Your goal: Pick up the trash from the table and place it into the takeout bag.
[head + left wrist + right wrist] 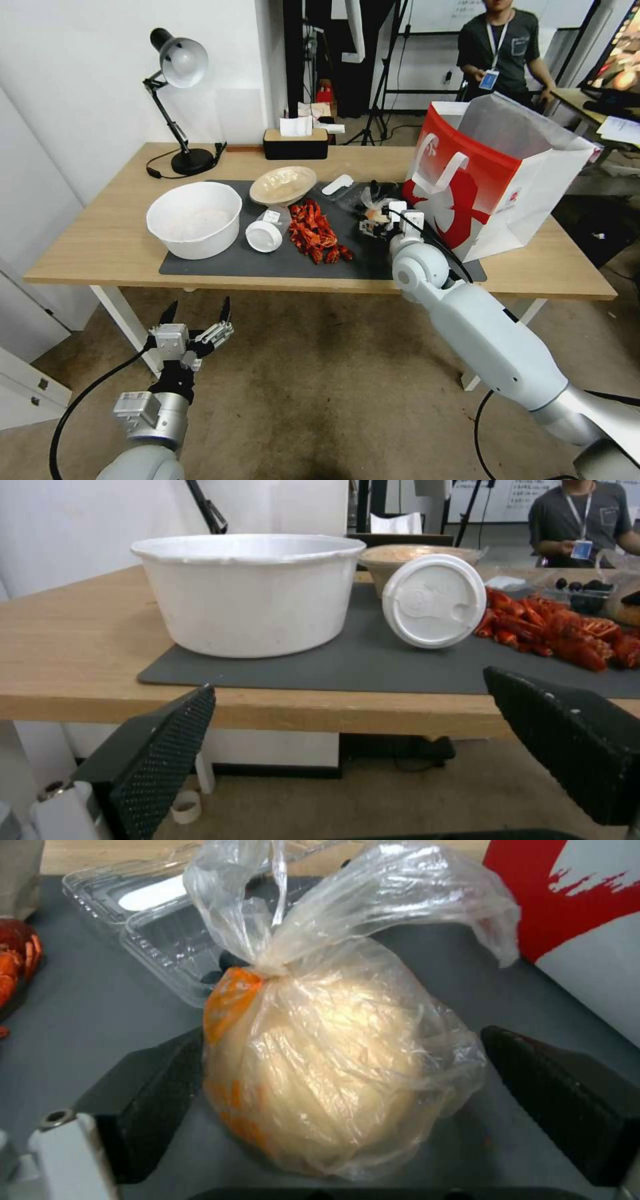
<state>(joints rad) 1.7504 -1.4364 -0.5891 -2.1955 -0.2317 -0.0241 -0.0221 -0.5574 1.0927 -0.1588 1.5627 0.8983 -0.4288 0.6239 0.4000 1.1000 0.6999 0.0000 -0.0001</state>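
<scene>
My right gripper (378, 223) hovers low over the dark mat (253, 263) on the table (100, 247), open, with its fingers on either side of the knotted clear bag (333, 1065) of pale food. One finger touches the bag; the other stands a little off it. The red and white takeout bag (480, 200) stands open just to the right. On the mat lie red shells (317, 233), a white-lidded clear cup (265, 235) on its side and a beige shallow bowl (283, 185). My left gripper (199, 308) waits open below the table's front edge, holding nothing.
A large white bowl (193, 220) sits at the mat's left end. A clear plastic clamshell (340, 190) lies behind the knotted bag. A black desk lamp (177, 73) and a dark tissue box (295, 143) stand along the table's far edge.
</scene>
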